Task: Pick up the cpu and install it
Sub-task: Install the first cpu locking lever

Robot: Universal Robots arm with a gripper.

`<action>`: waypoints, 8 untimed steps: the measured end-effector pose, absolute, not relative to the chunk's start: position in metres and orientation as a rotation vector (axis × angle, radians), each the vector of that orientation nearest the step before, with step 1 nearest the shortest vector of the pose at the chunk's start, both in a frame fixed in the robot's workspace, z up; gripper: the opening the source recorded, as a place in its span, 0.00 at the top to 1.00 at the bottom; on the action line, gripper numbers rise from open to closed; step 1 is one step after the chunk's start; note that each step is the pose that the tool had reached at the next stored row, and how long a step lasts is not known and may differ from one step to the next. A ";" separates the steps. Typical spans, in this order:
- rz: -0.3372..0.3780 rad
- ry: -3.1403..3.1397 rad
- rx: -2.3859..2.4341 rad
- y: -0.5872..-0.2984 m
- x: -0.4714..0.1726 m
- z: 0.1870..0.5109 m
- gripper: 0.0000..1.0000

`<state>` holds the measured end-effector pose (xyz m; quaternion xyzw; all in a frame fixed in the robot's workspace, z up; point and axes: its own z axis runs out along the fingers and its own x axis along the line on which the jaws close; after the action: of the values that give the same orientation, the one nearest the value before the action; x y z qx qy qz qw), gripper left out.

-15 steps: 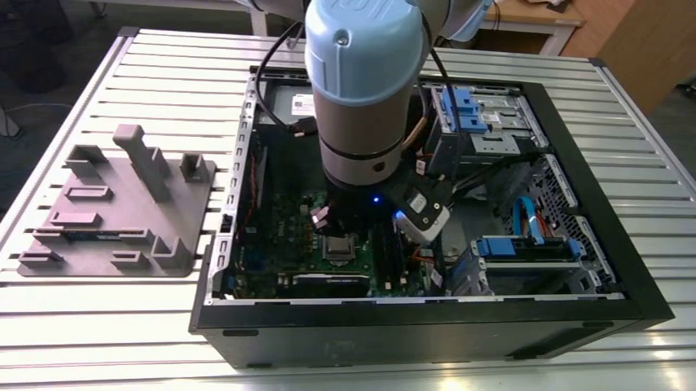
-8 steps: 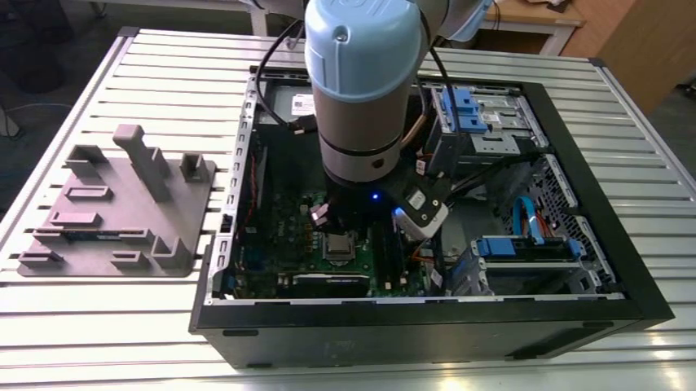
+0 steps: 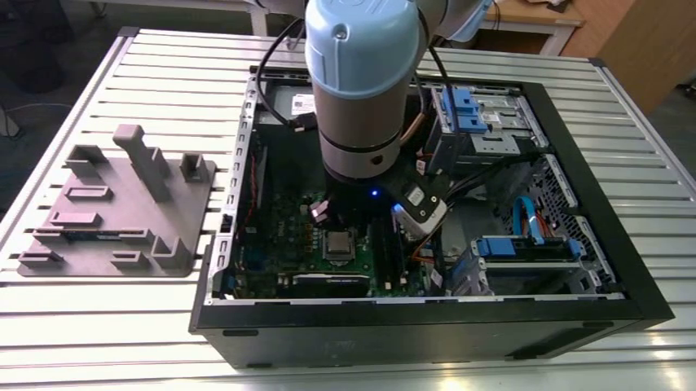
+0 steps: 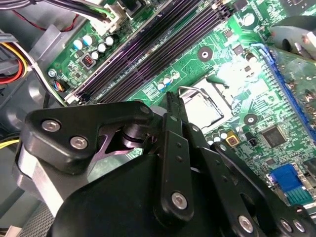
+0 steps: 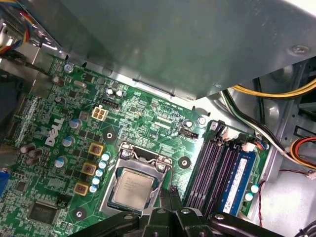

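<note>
The cpu is a small square chip with a silvery top. It lies flat inside the silver socket frame on the green motherboard. In the exterior view the cpu sits in the middle of the board, just below the arm's wrist. My gripper hovers right beside one edge of the socket. Its two black fingers are pressed together with nothing between them. In the second wrist view the gripper points at the rim of the socket.
Long black memory slots run beside the socket. Yellow, red and black cables hang by the case wall. The open black computer case holds blue drive bays. A grey plastic tray lies on the slatted table at the exterior view's left.
</note>
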<state>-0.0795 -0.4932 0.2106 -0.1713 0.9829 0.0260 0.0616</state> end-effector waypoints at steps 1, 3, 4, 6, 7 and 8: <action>0.078 2.973 -0.518 -0.493 -0.080 0.210 0.90; 0.078 2.973 -0.516 -0.493 -0.080 0.208 0.90; 0.078 2.973 -0.513 -0.493 -0.080 0.207 0.90; 0.077 2.977 -0.491 -0.493 -0.080 0.206 0.90; 0.075 2.980 -0.467 -0.493 -0.080 0.205 0.90; 0.073 2.984 -0.442 -0.493 -0.080 0.205 0.90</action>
<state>-0.0796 -0.4932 0.2049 -0.1461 0.9870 0.0242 0.0621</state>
